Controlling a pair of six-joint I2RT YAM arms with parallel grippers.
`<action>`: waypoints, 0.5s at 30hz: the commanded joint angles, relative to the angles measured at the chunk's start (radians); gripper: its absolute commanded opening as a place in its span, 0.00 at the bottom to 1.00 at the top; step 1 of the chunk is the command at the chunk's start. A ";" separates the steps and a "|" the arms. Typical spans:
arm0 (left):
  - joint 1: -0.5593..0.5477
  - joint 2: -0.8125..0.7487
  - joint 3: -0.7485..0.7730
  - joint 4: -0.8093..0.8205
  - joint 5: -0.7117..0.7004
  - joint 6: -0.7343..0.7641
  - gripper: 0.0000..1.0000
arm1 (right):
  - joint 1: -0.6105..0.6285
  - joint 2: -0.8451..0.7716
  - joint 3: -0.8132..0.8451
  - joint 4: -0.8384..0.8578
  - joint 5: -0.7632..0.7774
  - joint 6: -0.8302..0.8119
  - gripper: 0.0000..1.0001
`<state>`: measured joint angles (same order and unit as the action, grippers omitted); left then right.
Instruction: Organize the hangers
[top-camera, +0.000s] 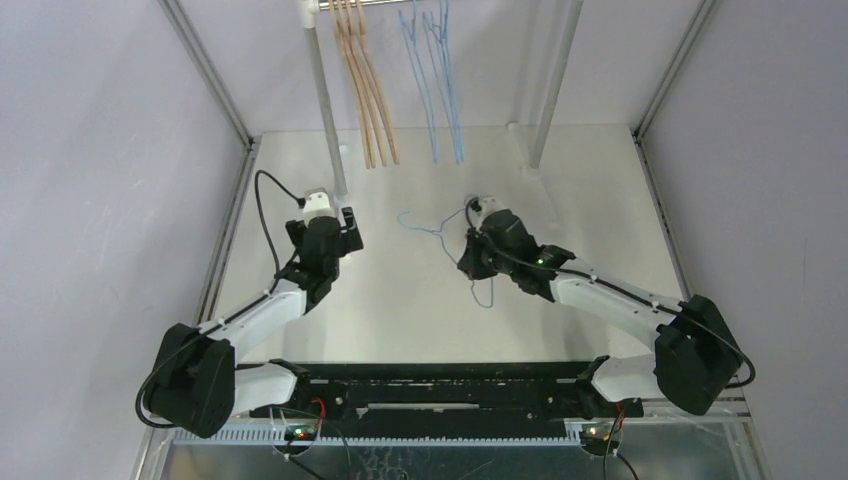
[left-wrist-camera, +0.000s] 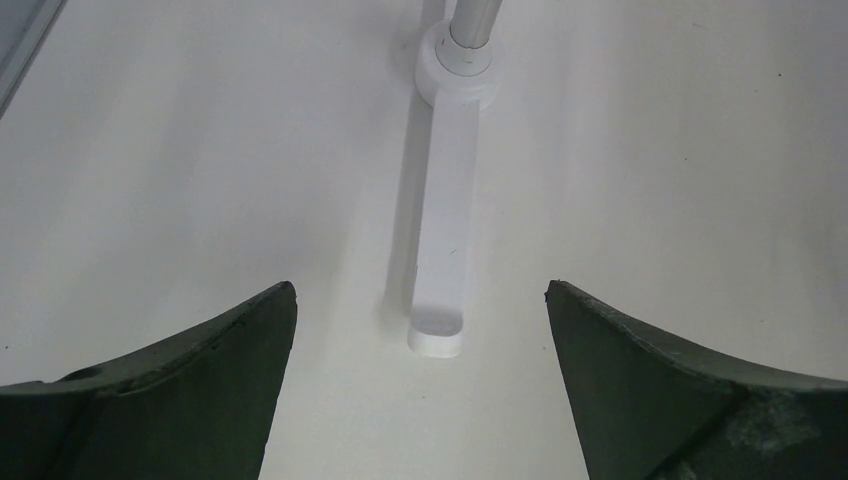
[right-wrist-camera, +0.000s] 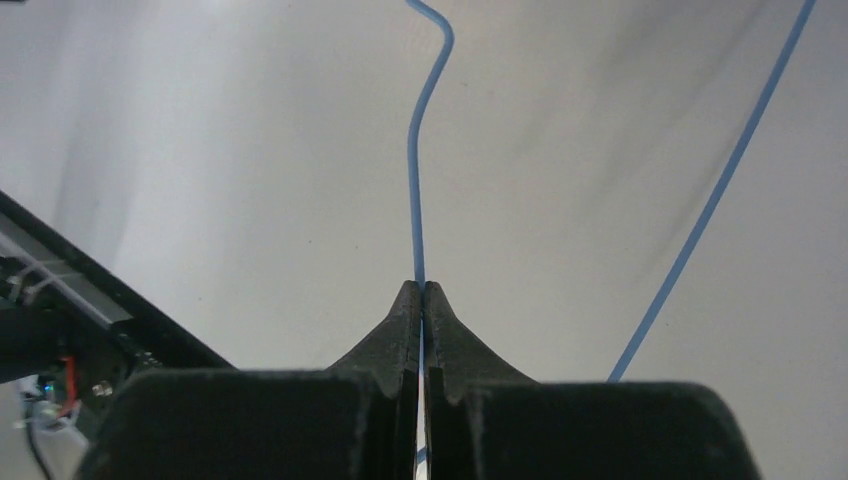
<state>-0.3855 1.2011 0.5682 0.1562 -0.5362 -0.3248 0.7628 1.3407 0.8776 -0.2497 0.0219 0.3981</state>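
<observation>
On the left, the left end effector (left-wrist-camera: 420, 290) gapes empty. Wooden hangers (top-camera: 370, 95) and blue wire hangers (top-camera: 436, 85) hang on the rail (top-camera: 322, 90). The right end effector (right-wrist-camera: 421, 290) is clamped on a loose wire hanger (right-wrist-camera: 416, 200) at the table (top-camera: 400, 320). It looks light, springy and likely slippery, so it is best pinched near its neck.

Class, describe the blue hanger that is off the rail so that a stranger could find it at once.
Start at the white table and look to its middle, in front of the rail. There is one thin light-blue wire hanger, pinched in the right arm's shut tool. Unlike the other blue hangers and the tan wooden hangers, it is not hanging.
</observation>
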 joint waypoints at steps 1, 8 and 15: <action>0.005 -0.015 0.007 0.040 0.013 -0.020 0.99 | -0.111 -0.061 -0.067 0.114 -0.219 0.085 0.00; 0.004 0.019 -0.012 0.093 0.104 -0.066 0.99 | -0.172 -0.022 -0.086 0.267 -0.400 0.192 0.00; 0.005 0.008 -0.014 0.094 0.096 -0.058 1.00 | -0.250 0.040 -0.087 0.462 -0.583 0.345 0.00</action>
<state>-0.3847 1.2232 0.5682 0.2008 -0.4557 -0.3676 0.5537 1.3506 0.7822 0.0204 -0.4110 0.6205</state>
